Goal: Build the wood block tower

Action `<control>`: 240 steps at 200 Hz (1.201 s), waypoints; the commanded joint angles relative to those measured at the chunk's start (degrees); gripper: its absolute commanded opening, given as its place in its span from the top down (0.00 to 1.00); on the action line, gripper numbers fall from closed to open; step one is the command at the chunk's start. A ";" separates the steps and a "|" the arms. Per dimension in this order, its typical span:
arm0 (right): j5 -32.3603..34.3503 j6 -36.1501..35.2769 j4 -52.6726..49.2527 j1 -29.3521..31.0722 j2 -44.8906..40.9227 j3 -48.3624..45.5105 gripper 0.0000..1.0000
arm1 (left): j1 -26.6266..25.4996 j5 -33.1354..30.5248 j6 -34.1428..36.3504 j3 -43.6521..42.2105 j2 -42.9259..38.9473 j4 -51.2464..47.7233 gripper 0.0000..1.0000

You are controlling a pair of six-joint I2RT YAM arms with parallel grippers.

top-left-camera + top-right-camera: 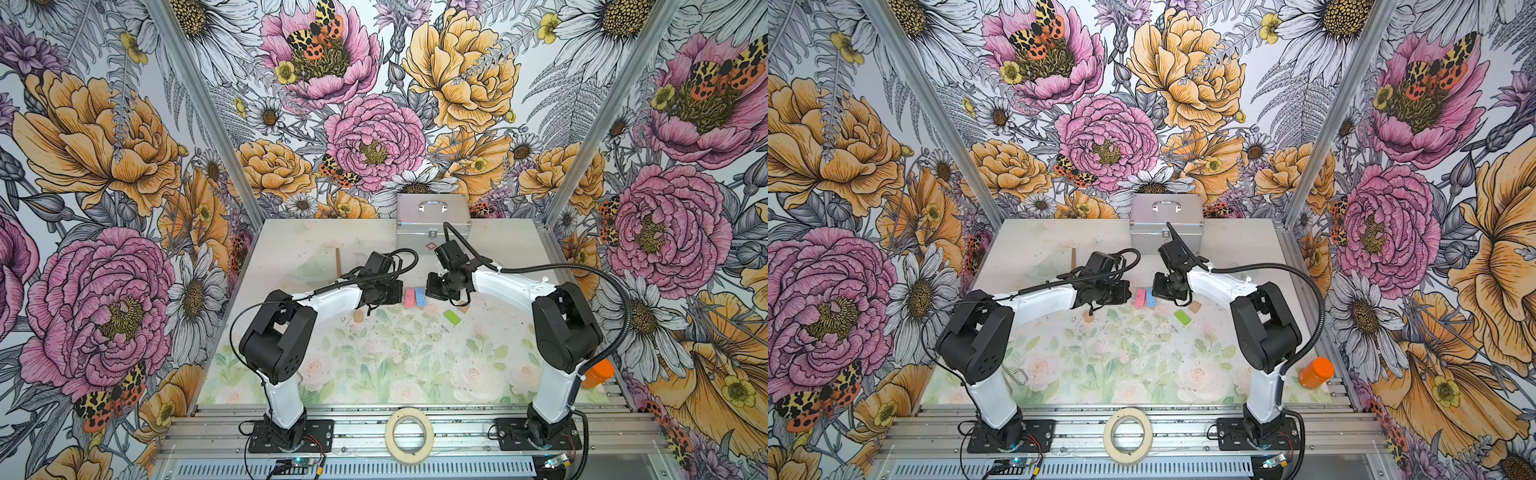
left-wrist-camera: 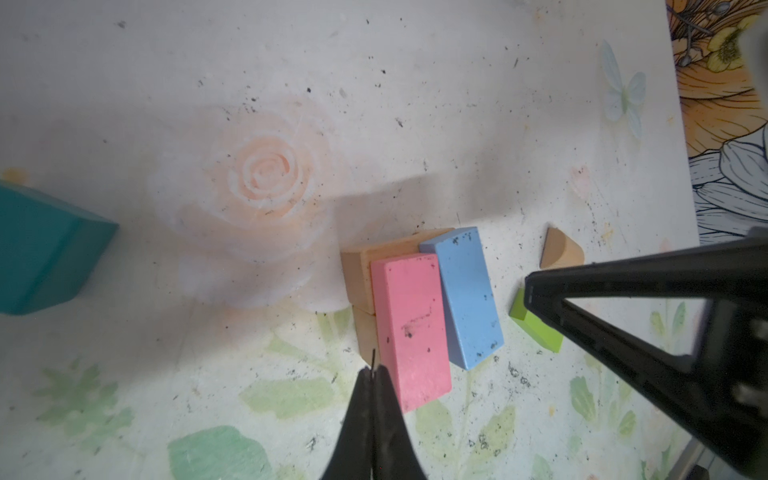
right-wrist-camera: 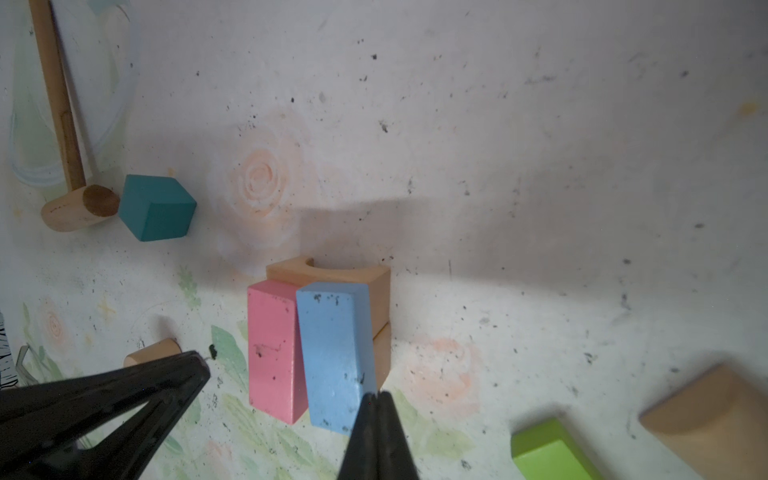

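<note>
Between the tips of the two grippers stands the tower (image 1: 415,297), still low. A pink brick (image 2: 409,328) and a blue brick (image 2: 467,295) lie flat, side by side, on a tan arch block (image 3: 345,272) and a second tan block (image 2: 365,336). Both bricks point their long axes straight away from the fingertips, toward the silver case (image 1: 432,220). The blue one is skewed a little against the pink, and their inner edges lie close together.

The left gripper (image 2: 374,372) is pinched fully together with nothing in it, its tip at the pink brick's near outer corner; whether it touches cannot be told. The right gripper (image 3: 376,397) is likewise closed and empty, its tip at the blue brick's near outer corner.

On the right gripper's outer side a green brick (image 2: 536,328) lies flat near the tip, with a rounded tan block (image 2: 561,251) just past it. On the left gripper's outer side stands a short tan cylinder (image 3: 151,351). Farther ahead on that side, a teal cube (image 3: 156,208) rests against the head of a wooden mallet (image 3: 66,166).

Ahead of both tips, past the tower's far end, the table (image 1: 374,374) lies open up to the case.
</note>
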 commanded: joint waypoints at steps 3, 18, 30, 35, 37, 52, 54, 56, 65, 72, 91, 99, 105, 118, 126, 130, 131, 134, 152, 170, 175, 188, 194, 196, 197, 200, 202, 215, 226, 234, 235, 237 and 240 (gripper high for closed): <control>-0.41 0.62 1.24 0.34 0.87 -0.23 1.00 | -0.53 1.75 0.23 1.96 0.91 -0.39 1.00; -0.49 0.69 1.24 0.54 1.10 -0.31 1.00 | -0.63 1.79 0.21 2.29 3.03 -0.71 1.00; -0.54 0.75 1.24 0.51 1.19 -0.32 1.00 | -0.62 1.79 0.27 2.59 3.42 -1.00 1.00; -0.56 0.76 1.31 0.56 1.21 -0.27 1.00 | -0.62 1.92 0.29 2.62 3.50 -1.02 1.00; -0.51 0.70 1.32 0.53 1.23 -0.28 1.00 | -0.58 1.95 0.25 2.65 3.53 -1.07 1.00; -0.49 0.83 1.33 0.59 1.43 -0.22 1.00 | -0.62 1.90 0.29 2.77 3.83 -1.17 1.00; -0.52 0.83 1.33 0.60 1.48 -0.27 1.00 | -0.62 1.95 0.29 2.84 3.88 -1.17 1.00; -0.54 0.83 1.33 0.66 1.52 -0.24 1.00 | -0.67 1.92 0.29 2.85 3.87 -1.26 1.00; -0.58 0.94 1.37 0.63 1.56 -0.27 1.00 | -0.59 1.97 0.29 2.89 3.99 -1.26 1.00; -0.67 0.94 1.41 0.71 1.58 -0.23 1.00 | -0.64 1.97 0.29 2.92 4.05 -1.28 1.00; -0.76 0.95 1.41 0.71 1.67 -0.21 1.00 | -0.71 2.11 0.30 2.95 4.12 -1.31 1.00; -0.76 0.90 1.50 0.81 1.65 -0.22 1.00 | -0.72 2.10 0.29 2.96 4.08 -1.26 1.00; -0.74 1.03 1.50 0.81 1.76 -0.20 1.00 | -0.73 2.13 0.29 2.97 4.08 -1.26 1.00; -0.80 1.00 1.48 0.81 1.81 -0.15 1.00 | -0.80 2.05 0.38 3.04 4.14 -1.26 1.00; -0.85 1.02 1.50 0.94 1.84 -0.07 1.00 | -0.88 2.16 0.36 3.04 4.25 -1.27 1.00; -0.87 1.10 1.50 0.88 1.93 -0.09 1.00 | -0.92 2.20 0.36 3.16 4.24 -1.31 1.00; -0.86 1.11 1.50 0.87 1.94 -0.07 1.00 | -0.95 2.21 0.42 3.18 4.24 -1.29 1.00; -0.85 1.08 1.50 0.90 1.98 -0.12 1.00 | -1.00 2.17 0.46 3.18 4.21 -1.31 1.00; -0.85 1.13 1.52 0.95 2.10 -0.05 1.00 | -1.10 2.25 0.46 3.26 4.40 -1.26 1.00; -0.89 1.37 1.67 0.95 2.19 -0.05 1.00 | -1.15 2.28 0.46 3.31 4.44 -1.27 1.00; -0.85 1.38 1.68 1.03 2.22 0.00 1.00 | -1.27 2.31 0.47 3.30 4.46 -1.26 1.00; -0.85 1.39 1.74 1.04 2.28 0.02 1.00 | -1.24 2.35 0.46 3.42 4.41 -1.33 1.00; -0.84 1.33 1.72 1.05 2.46 -0.03 1.00 | -1.29 2.39 0.47 3.47 4.40 -1.26 1.00; -0.87 1.44 1.75 1.06 2.46 -0.04 1.00 | -1.25 2.40 0.47 3.47 4.42 -1.29 1.00; -0.86 1.46 1.76 1.05 2.47 -0.05 1.00 | -1.24 2.36 0.47 3.43 4.42 -1.27 1.00; -0.86 1.43 1.79 1.16 2.53 0.00 1.00 | -1.27 2.39 0.47 3.42 4.42 -1.26 1.00; -0.85 1.46 1.77 1.14 2.53 -0.04 1.00 | -1.25 2.40 0.47 3.44 4.42 -1.31 1.00; -0.93 1.47 1.85 1.16 2.83 0.06 1.00 | -1.20 2.24 0.52 3.40 4.42 -1.26 1.00; -1.02 1.55 1.94 1.19 2.99 0.11 1.00 | -1.24 2.30 0.47 3.40 4.40 -1.37 1.00; -0.97 1.60 2.00 1.13 3.07 0.12 1.00 | -1.26 2.29 0.54 3.39 4.42 -1.35 1.00; -1.00 1.58 2.06 1.17 3.08 0.12 1.00 | -1.29 2.30 0.55 3.39 4.42 -1.35 1.00; -1.01 1.59 2.04 1.16 3.08 0.17 1.00 | -1.25 2.31 0.51 3.43 4.40 -1.33 1.00; -1.02 1.66 2.03 1.21 3.16 0.20 1.00 | -1.24 2.27 0.49 3.44 4.42 -1.35 1.00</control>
